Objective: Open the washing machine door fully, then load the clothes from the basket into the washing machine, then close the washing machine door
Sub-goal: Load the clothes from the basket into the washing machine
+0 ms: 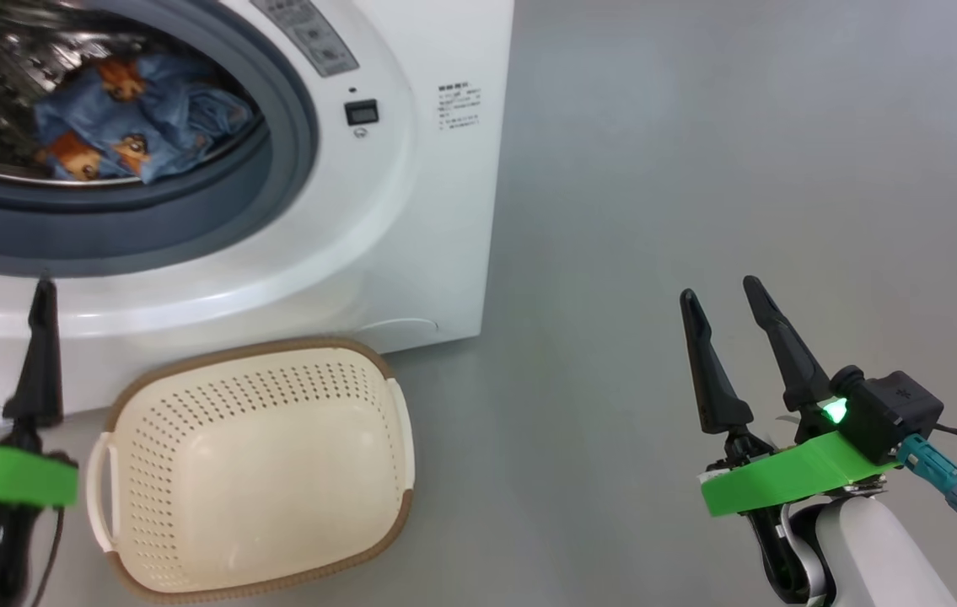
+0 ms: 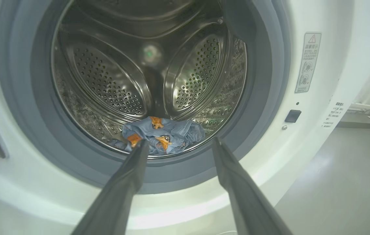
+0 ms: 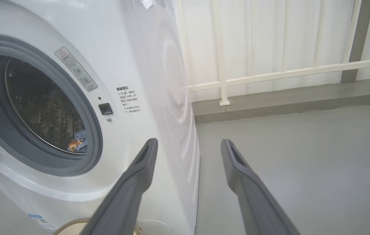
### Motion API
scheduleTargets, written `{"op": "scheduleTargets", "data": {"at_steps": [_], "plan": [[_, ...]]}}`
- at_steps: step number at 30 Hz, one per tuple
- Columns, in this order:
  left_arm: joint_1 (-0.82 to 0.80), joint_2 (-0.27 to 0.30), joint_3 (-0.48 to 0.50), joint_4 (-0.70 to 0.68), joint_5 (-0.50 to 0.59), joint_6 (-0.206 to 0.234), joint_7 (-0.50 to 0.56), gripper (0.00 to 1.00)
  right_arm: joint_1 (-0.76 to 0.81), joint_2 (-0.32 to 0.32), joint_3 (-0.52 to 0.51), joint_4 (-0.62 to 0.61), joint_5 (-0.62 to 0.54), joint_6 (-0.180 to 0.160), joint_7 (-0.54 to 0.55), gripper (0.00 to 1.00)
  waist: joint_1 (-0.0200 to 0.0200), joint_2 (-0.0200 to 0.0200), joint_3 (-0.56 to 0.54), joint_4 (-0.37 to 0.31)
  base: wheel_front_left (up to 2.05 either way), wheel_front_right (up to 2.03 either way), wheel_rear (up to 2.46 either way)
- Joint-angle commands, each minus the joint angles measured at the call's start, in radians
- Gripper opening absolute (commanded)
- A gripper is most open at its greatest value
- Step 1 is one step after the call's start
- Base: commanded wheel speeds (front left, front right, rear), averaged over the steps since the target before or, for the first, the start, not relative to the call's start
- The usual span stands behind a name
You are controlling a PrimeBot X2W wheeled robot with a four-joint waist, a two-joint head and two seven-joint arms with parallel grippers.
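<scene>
My left pincer (image 1: 8, 293) and right pincer (image 1: 721, 288) both stand spread, empty. The clothes (image 1: 137, 114) lie inside the washing machine (image 1: 411, 211); the basket (image 1: 259, 472) is bare. Closing the door, I'd push its rim evenly, with fabric clear of the gasket (image 1: 293, 143).

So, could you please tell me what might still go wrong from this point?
The clothes lie at the drum's front lip, close to the grey gasket, so closing up might pinch them. The empty basket stands right before the washing machine, beside the open left end effector, which could knock it.
</scene>
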Motion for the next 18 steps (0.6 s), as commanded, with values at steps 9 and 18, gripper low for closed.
{"op": "scheduleTargets", "data": {"at_steps": [9, 18], "plan": [[0.172, -0.039, 0.149, -0.104, 0.086, -0.002, -0.006, 1.0, 0.014, -0.006, 0.01, 0.009, -0.018, 0.006, -0.008, 1.0, 0.0, 0.0, -0.089, 0.045, 0.0, 0.0, 0.0], [0.258, -0.105, 0.209, -0.16, 0.149, -0.002, -0.006, 1.0, 0.028, -0.006, 0.003, 0.031, -0.038, 0.006, -0.008, 1.0, 0.0, 0.0, -0.137, 0.066, 0.0, 0.0, 0.0]]}}
